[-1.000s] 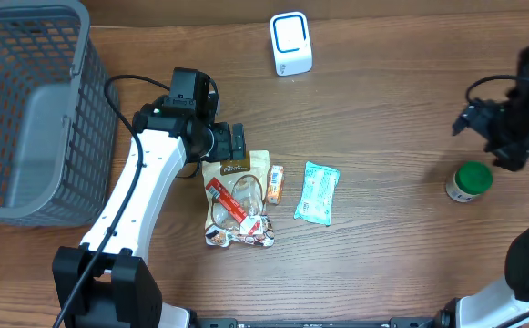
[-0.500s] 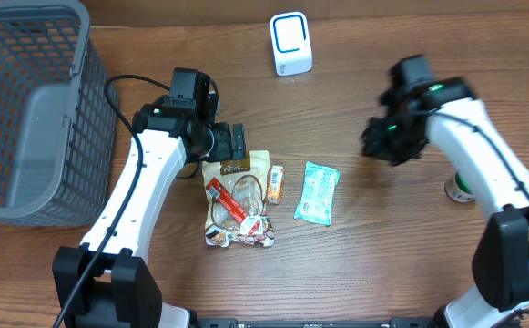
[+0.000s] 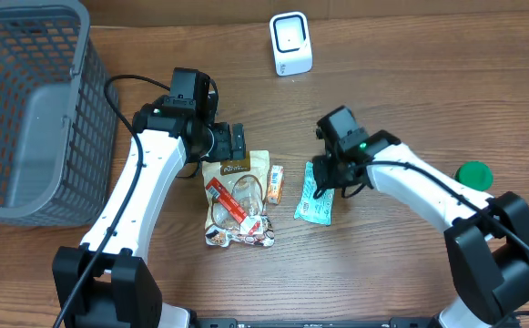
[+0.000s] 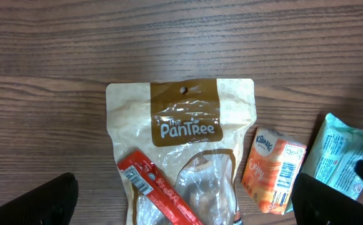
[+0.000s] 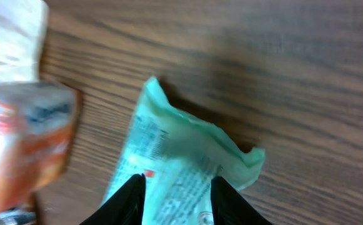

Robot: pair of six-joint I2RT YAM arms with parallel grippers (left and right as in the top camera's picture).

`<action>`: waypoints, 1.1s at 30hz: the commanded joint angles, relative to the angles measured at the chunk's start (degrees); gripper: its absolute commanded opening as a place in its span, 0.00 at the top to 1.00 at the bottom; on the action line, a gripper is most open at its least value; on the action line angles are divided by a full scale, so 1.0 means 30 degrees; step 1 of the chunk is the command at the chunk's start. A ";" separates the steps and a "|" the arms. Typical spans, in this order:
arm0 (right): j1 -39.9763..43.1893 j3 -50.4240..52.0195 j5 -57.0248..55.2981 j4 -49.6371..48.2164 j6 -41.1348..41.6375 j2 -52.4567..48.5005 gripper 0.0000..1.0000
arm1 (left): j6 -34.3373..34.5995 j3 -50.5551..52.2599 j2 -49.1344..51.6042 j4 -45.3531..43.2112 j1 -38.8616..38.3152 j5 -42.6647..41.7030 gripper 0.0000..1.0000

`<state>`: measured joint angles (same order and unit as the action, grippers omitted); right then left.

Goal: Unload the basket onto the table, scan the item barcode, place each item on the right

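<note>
So the right tool (image 3: 326, 175) is down on the teal packet (image 3: 311, 208), at its far end. In the wrist view the two black fingers (image 5: 134, 194) are partly pulled in with the crinkly plastic lying beneath them, so it's not gripping that packet. That view is pretty blurry though. From overhead the packet still looks like it's lying on the wooden surface (image 3: 410, 273), about mid-table, just right of the orange tissue pack (image 3: 275, 182).

The left tool (image 3: 235, 143) is spread wide, nothing in it. It hangs over the top edge of the PanTree snack bag (image 4: 184, 125), and its own camera shows one finger in each bottom corner, well apart.

The scanner (image 3: 290, 44), a little white box, sits at the back of the surface, well apart from the packet. A green-lidded jar (image 3: 473, 175) stands off to the right, half hidden behind the right arm. The grey mesh basket (image 3: 27, 109) takes up the far left corner.
</note>
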<state>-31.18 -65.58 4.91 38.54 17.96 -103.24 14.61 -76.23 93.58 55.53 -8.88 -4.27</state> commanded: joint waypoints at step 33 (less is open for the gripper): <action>0.5880 0.0328 0.1770 0.3424 -0.0226 0.3730 0.63 | 0.0590 -0.0255 0.0109 -0.2477 -0.1260 -0.7533 0.77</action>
<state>-15.70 -63.75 7.25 48.82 19.35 -92.75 15.53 -76.25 93.60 47.90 -9.76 -17.54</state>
